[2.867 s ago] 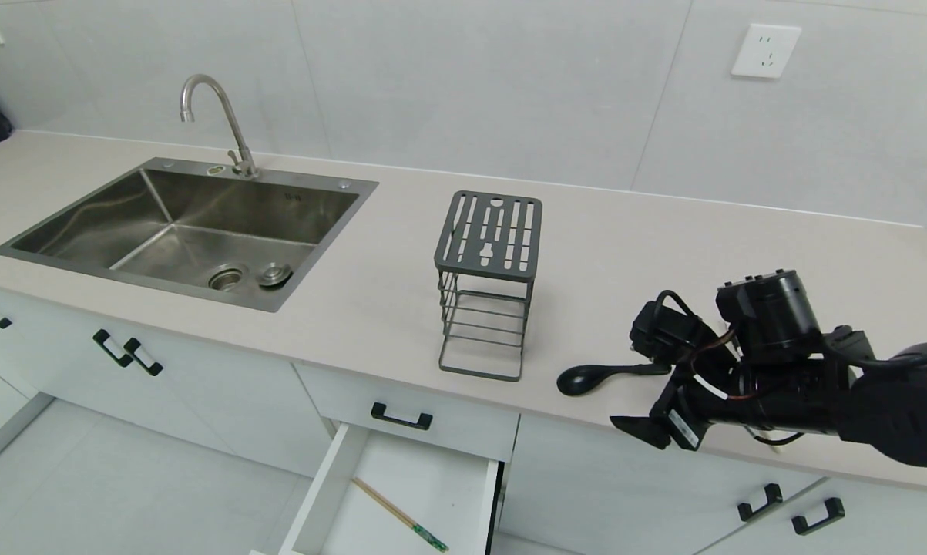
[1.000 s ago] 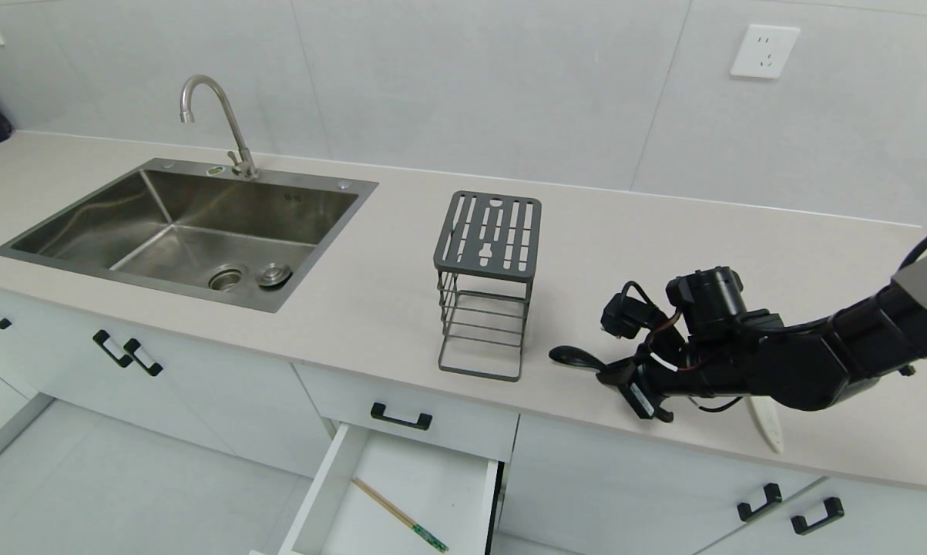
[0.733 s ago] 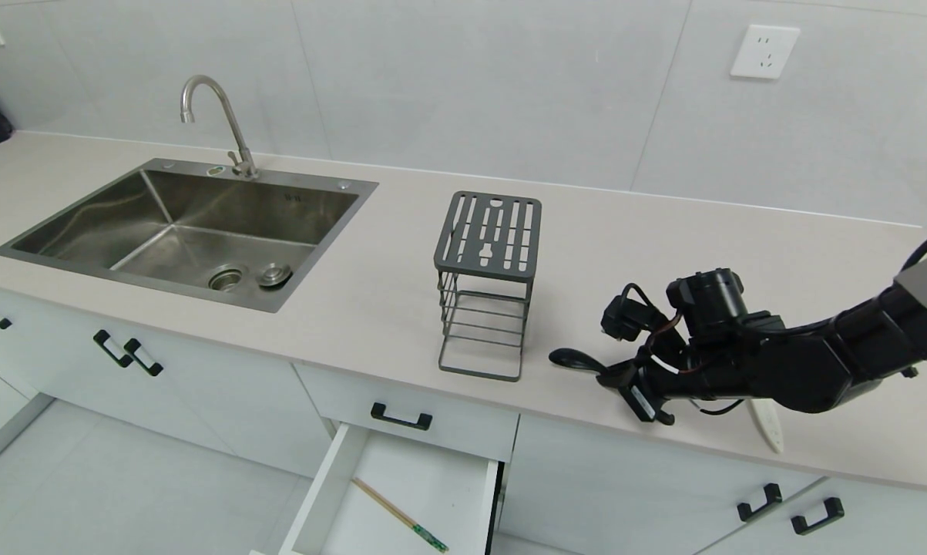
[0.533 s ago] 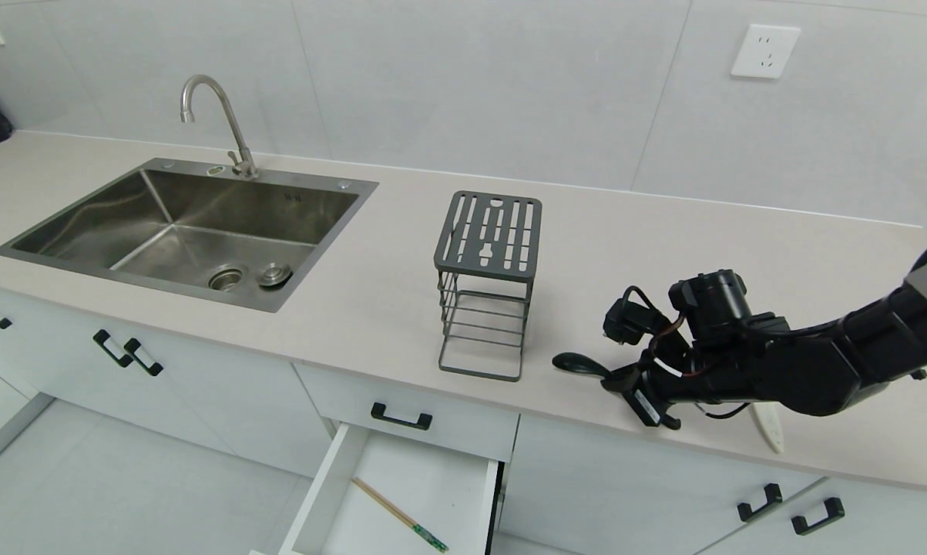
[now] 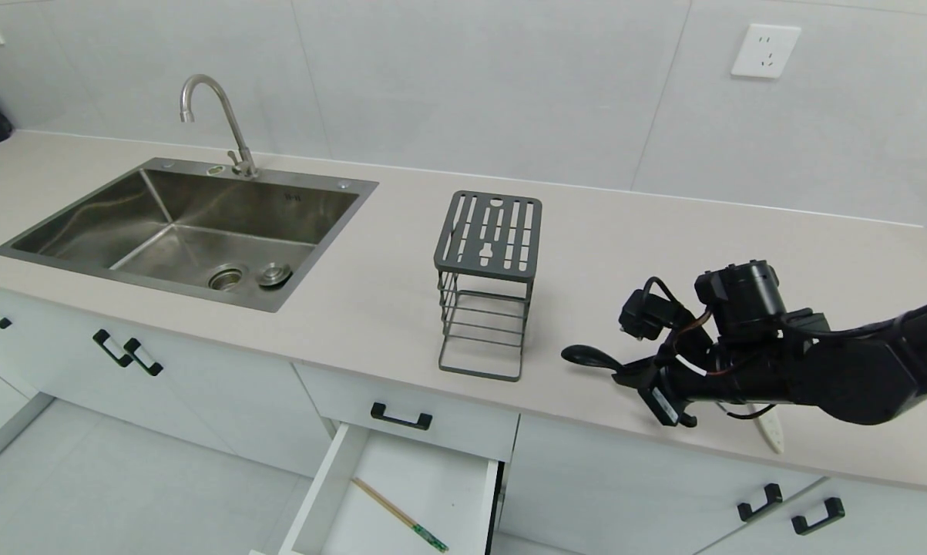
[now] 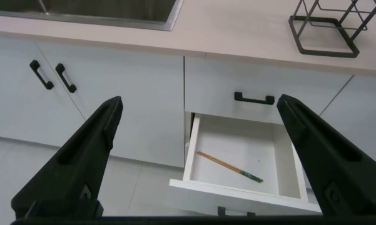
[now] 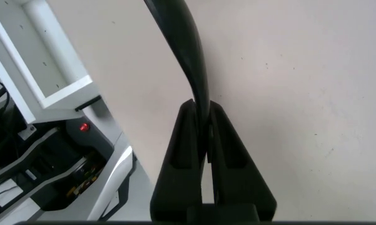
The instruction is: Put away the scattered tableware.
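Beige stone tabletop (image 5: 625,239) runs left to right, with a steel sink (image 5: 263,204) set into it at far left. Below its near edge a white drawer (image 5: 424,478) stands pulled out, a pair of chopsticks (image 5: 398,514) lying aslant inside. The left wrist view looks down on that drawer (image 6: 238,150) and the chopsticks (image 6: 228,167), with the left gripper (image 6: 200,103) spread wide above them. A grey wire rack (image 5: 485,271) stands mid-tabletop. Right of it, the right gripper (image 5: 629,375) holds a black spoon (image 5: 590,357), bowl pointing left at the rack. The right wrist view gives the grip plainly: that gripper (image 7: 202,115) is pinched narrow on the spoon's handle (image 7: 186,44). A white utensil (image 5: 771,435) lies at the near edge, partly under the arm.
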`<state>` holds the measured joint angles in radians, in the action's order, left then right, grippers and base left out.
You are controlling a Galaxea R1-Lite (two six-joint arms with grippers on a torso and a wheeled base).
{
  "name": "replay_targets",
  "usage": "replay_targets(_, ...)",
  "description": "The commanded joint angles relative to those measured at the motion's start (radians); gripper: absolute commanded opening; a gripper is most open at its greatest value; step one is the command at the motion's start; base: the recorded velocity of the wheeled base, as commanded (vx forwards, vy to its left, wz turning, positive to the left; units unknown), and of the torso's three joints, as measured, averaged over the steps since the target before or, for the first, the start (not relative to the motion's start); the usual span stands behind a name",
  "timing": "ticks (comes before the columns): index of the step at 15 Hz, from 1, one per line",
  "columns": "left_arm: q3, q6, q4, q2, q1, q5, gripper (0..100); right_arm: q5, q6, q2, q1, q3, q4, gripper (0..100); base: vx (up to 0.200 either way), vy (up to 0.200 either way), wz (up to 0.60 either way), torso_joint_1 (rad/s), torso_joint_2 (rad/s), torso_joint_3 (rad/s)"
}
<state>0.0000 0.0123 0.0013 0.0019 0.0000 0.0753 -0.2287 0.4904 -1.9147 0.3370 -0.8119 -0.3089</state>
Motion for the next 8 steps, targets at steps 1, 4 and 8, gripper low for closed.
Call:
replay_targets(1,0.0,0.0,0.0,0.001,0.0,0.0,100,-0.003,0.0,0.055,0.023,0.023,-0.004,0,0.0,0.0,0.0,0.0,0.0,0.0)
replay_targets(4,0.0,0.001,0.0,0.001,0.0,0.0,100,-0.003,-0.001,0.112,0.085,0.079,-0.021,0,0.0,0.0,0.0,0.0,0.0,0.0)
replay_targets(8,0.0,0.0,0.0,0.001,0.0,0.0,100,-0.006,-0.003,0.166,0.132,0.135,-0.021,0,0.0,0.0,0.0,0.0,0.0,0.0)
